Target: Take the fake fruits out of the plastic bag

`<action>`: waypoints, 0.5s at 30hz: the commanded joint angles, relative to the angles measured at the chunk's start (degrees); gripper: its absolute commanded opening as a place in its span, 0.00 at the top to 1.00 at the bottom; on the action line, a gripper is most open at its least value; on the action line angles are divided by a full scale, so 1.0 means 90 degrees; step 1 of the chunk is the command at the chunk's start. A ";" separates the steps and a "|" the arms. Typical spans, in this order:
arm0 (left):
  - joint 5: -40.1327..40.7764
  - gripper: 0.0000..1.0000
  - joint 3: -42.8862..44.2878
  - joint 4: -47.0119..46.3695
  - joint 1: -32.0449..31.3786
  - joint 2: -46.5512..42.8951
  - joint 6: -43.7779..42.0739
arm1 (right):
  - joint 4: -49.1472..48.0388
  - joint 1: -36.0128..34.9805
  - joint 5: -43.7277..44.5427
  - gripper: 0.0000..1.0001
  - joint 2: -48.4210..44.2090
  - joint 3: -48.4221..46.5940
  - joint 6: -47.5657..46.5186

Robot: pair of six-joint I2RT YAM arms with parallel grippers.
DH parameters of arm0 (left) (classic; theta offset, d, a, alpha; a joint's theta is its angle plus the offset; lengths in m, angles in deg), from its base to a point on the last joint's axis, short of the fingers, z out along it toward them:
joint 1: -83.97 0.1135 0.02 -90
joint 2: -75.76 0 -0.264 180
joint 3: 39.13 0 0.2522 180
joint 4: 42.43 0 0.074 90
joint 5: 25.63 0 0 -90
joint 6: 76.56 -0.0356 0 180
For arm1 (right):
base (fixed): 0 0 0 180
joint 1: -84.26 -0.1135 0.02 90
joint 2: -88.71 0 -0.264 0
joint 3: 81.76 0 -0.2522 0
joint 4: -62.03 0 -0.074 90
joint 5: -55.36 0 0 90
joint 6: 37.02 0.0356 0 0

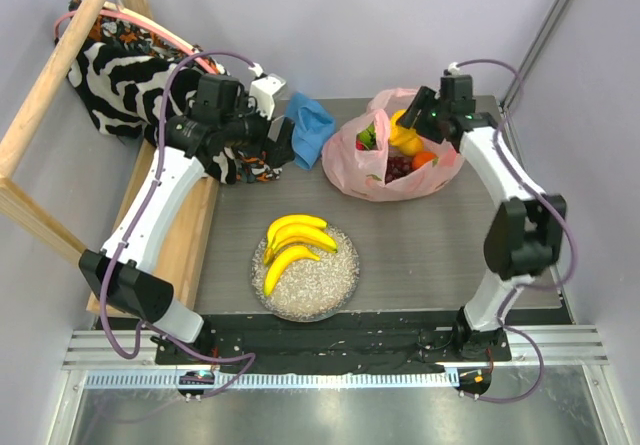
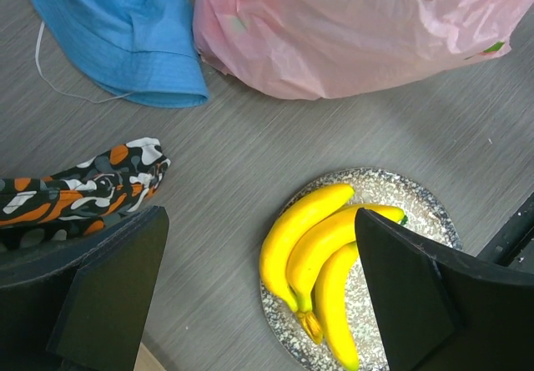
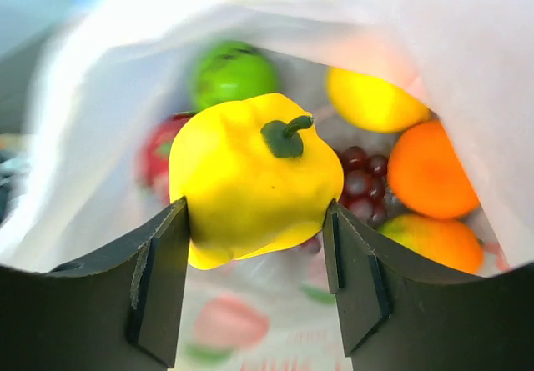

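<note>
The pink plastic bag [image 1: 375, 170] lies open at the back right of the table. Inside its mouth, my right gripper [image 3: 255, 254] is shut on the yellow pepper [image 3: 250, 175], one finger pressing each side. Around the pepper lie a green apple [image 3: 232, 72], lemon [image 3: 371, 100], orange [image 3: 430, 171], mango [image 3: 434, 242], dark grapes [image 3: 363, 183] and a red dragon fruit [image 3: 157, 154]. The banana bunch [image 1: 293, 243] rests on a speckled plate [image 1: 335, 290]. My left gripper [image 2: 259, 288] hovers open and empty over the table left of the bag.
A blue cloth [image 1: 312, 130] lies just left of the bag. Patterned black-and-white fabric [image 1: 115, 75] hangs over a wooden frame [image 1: 40, 100] at the far left. An orange-patterned piece [image 2: 92, 188] sits under the left gripper.
</note>
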 commanded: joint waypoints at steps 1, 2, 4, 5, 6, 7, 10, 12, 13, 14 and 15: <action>-0.0089 0.00 0.0201 -0.0256 0.0023 -0.0384 0.0047 | -0.0107 -0.0052 -0.0345 0.81 -0.1722 0.0632 -0.0788; -0.0090 0.00 0.0220 -0.0295 0.0023 -0.0403 0.0125 | -0.0029 -0.0042 -0.0355 0.81 -0.1939 0.0740 -0.0944; -0.0129 0.00 0.0328 -0.0344 0.0023 -0.0413 0.0204 | 0.0089 -0.0052 -0.0540 0.81 -0.2669 0.1072 -0.1750; -0.0167 0.00 0.0376 -0.0354 0.0033 -0.0403 0.0214 | 0.0080 -0.0042 -0.0696 0.81 -0.2906 0.1344 -0.2095; -0.0177 0.00 0.0464 -0.0364 0.0023 -0.0403 0.0233 | 0.0031 -0.0042 -0.0978 0.81 -0.3198 0.1472 -0.2495; -0.0178 0.00 0.0513 -0.0373 0.0033 -0.0403 0.0233 | 0.0011 -0.0042 -0.1096 0.81 -0.3675 0.1580 -0.3137; -0.0178 0.00 0.0660 -0.0373 0.0023 -0.0433 0.0233 | 0.0224 -0.0217 -0.2166 0.81 -0.4264 0.1737 -0.4350; -0.0158 0.00 0.0689 -0.0373 0.0033 -0.0511 0.0204 | 0.0730 -0.0712 -0.2600 0.81 -0.4636 0.1640 -0.5736; -0.0148 0.00 0.0680 -0.0364 0.0023 -0.0540 0.0194 | 0.0995 -0.0996 -0.2795 0.80 -0.4704 0.1601 -0.6331; -0.0119 0.00 0.0680 -0.0364 0.0023 -0.0559 0.0175 | 0.1297 -0.1308 -0.2797 0.80 -0.4715 0.1513 -0.7468; -0.0080 0.00 0.0651 -0.0354 0.0033 -0.0627 0.0136 | 0.1967 -0.1727 -0.2729 0.80 -0.4686 0.1493 -0.8175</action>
